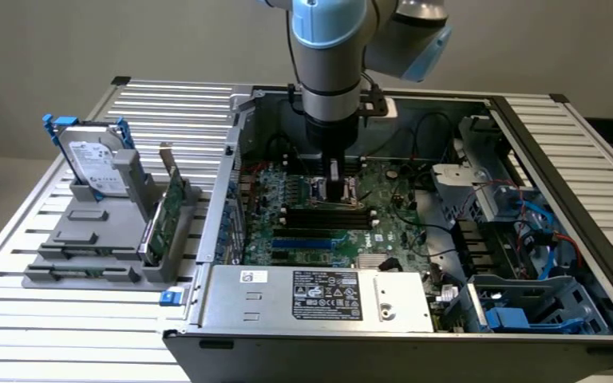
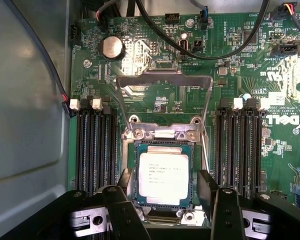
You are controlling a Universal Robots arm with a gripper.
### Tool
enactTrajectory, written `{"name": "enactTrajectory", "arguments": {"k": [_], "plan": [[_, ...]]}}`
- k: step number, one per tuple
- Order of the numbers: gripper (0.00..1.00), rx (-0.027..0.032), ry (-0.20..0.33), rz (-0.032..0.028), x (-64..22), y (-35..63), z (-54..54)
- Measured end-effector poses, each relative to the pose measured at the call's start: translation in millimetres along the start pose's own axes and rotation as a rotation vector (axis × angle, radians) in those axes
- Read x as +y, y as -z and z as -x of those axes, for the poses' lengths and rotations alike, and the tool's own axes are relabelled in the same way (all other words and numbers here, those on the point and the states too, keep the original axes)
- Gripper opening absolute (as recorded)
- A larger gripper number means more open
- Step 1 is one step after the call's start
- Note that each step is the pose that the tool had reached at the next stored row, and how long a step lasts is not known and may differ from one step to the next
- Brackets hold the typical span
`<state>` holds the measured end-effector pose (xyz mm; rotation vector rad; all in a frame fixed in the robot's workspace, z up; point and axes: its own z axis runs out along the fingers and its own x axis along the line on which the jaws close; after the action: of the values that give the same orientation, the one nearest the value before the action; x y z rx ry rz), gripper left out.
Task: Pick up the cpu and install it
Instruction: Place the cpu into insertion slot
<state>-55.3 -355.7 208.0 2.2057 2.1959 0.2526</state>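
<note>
- We find the gripper (image 1: 335, 182) lowered inside the computer case (image 1: 392, 355), above the motherboard (image 1: 392, 231).
- The cpu (image 2: 164, 175) lies flat in the socket (image 2: 160, 132) directly beneath the gripper, between its fingers (image 2: 121, 205), which stand clear of it on either side.
- Memory slots (image 2: 96, 145) flank the socket, one bank outside each finger.
- The socket's hinged frame (image 2: 162, 80) is swung back beyond the cpu.
- To the exterior view's left of the gripper, outside the case, a hard drive (image 1: 93, 163) stands upright in a holder (image 1: 83, 247) on the tabletop (image 1: 29, 319).

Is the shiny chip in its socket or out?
In: the cpu lies flat inside the socket, whose metal lid is swung open.
</note>
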Motion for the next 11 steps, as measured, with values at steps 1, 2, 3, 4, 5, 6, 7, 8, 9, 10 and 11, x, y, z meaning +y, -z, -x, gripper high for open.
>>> {"name": "enactTrajectory", "arguments": {"k": [1,2,3,4,5,6,7,8,9,10,11], "plan": [[0.63,0.0000,0.000,0.0000,0.2,1.8,-0.2],[0.63,0.0001,0.000,0.0001,0.5,3.7,-0.4],[0.63,0.0001,0.000,0.0000,0.8,5.8,-0.6],[0.63,0.0000,0.000,-0.0001,1.1,8.4,-0.9],[0.63,0.0000,0.000,-0.0001,1.5,11.0,-1.1],[0.63,0.0001,0.000,-0.0003,1.8,13.7,-1.4],[0.63,0.0001,0.000,-0.0005,2.1,16.4,-1.7],[0.63,0.0000,0.000,-0.0007,2.5,19.2,-2.0],[0.63,0.0001,0.000,-0.0008,2.9,22.2,-2.3],[0.63,-0.0001,0.000,-0.0012,3.3,25.3,-2.6],[0.63,0.0001,0.000,-0.0015,3.8,29.3,-3.0]]}}
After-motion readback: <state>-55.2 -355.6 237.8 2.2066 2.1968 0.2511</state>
